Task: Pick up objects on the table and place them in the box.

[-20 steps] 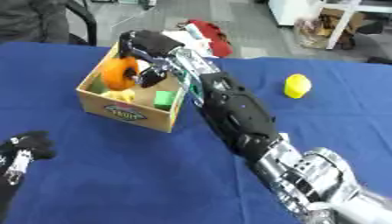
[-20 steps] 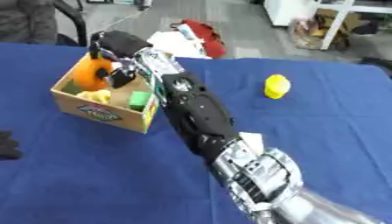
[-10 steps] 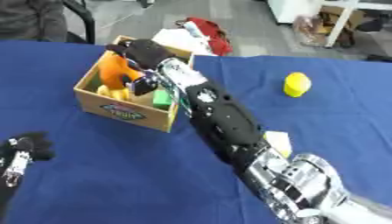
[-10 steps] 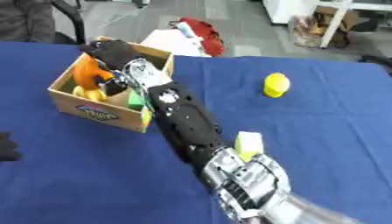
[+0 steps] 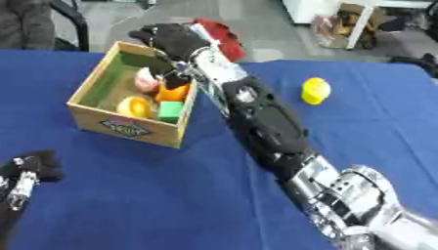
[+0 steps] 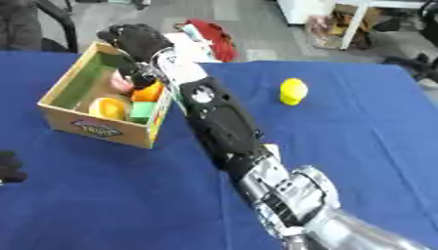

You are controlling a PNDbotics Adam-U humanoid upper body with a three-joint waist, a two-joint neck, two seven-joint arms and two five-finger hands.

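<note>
A cardboard box point(image 5: 128, 129) stands on the blue table at the upper left. Inside lie a pink thing point(image 5: 147, 80), an orange thing point(image 5: 174, 93), a round yellow thing point(image 5: 135, 106) and a green block point(image 5: 171, 111). My right arm stretches from the lower right up to the box, and my right hand point(image 5: 171, 37) hangs over its far right corner, fingers relaxed and holding nothing. A yellow object point(image 5: 315, 90) lies on the table to the right of the arm. My left hand point(image 5: 32, 167) hovers at the lower left edge.
A red and white bundle point(image 5: 221, 36) lies just beyond the table's far edge behind the box. A chair and white furniture stand on the floor further back. Blue cloth point(image 5: 154, 195) stretches in front of the box.
The orange thing that my right hand held over the box now lies inside it, and the hand has drawn back to the far corner. The camera has also shifted.
</note>
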